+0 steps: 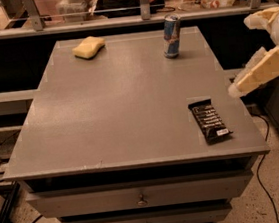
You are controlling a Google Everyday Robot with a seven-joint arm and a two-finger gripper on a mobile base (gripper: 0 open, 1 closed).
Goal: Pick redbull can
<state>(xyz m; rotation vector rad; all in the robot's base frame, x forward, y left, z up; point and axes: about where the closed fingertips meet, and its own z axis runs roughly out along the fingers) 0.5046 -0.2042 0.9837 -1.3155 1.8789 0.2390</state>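
The redbull can (pixel 171 35), slim, blue and silver with a red mark, stands upright near the far right edge of the grey table (pixel 118 106). My gripper (pixel 240 55) hangs at the right edge of the view, just off the table's right side, nearer than the can and to its right. Its two cream-coloured fingers (pixel 261 71) are spread apart and hold nothing.
A black snack bar (pixel 209 120) lies near the table's front right corner, below the gripper. A yellow sponge (pixel 89 47) lies at the far left. A railing and shelves with packages run behind the table. Drawers (pixel 139 196) sit under the tabletop. Cables lie on the floor.
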